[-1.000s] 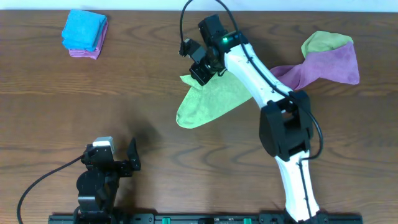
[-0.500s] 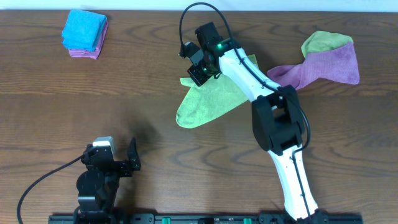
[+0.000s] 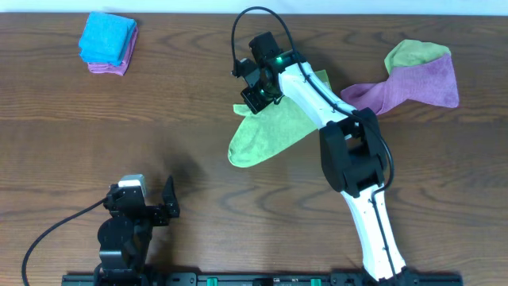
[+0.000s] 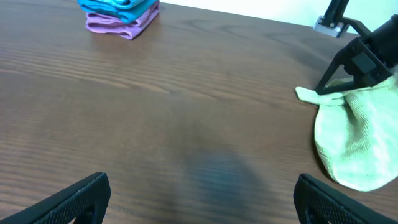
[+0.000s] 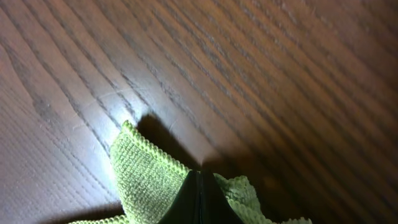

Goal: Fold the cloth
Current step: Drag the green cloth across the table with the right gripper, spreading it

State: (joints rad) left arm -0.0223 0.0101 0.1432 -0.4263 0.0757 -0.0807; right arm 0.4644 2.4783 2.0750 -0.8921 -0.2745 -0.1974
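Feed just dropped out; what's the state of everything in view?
lime-green cloth: bunched, unfolded, one corner pressed.
right pincer: shut, empty, pressing on that corner.
left pincer: open, empty.
purple cloth: crumpled.
yellow-green cloth: crumpled, against the purple one.
blue cloth: folded, atop folded lilac cloth.

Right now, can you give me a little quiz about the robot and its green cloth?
1. True or false: the right gripper is shut on the cloth.
2. What lies on top of the folded stack? A. a blue cloth B. a red cup C. a white plate
3. Fill in: the left gripper is ____ and holds nothing.
Key: 1 false; 2 A; 3 open.
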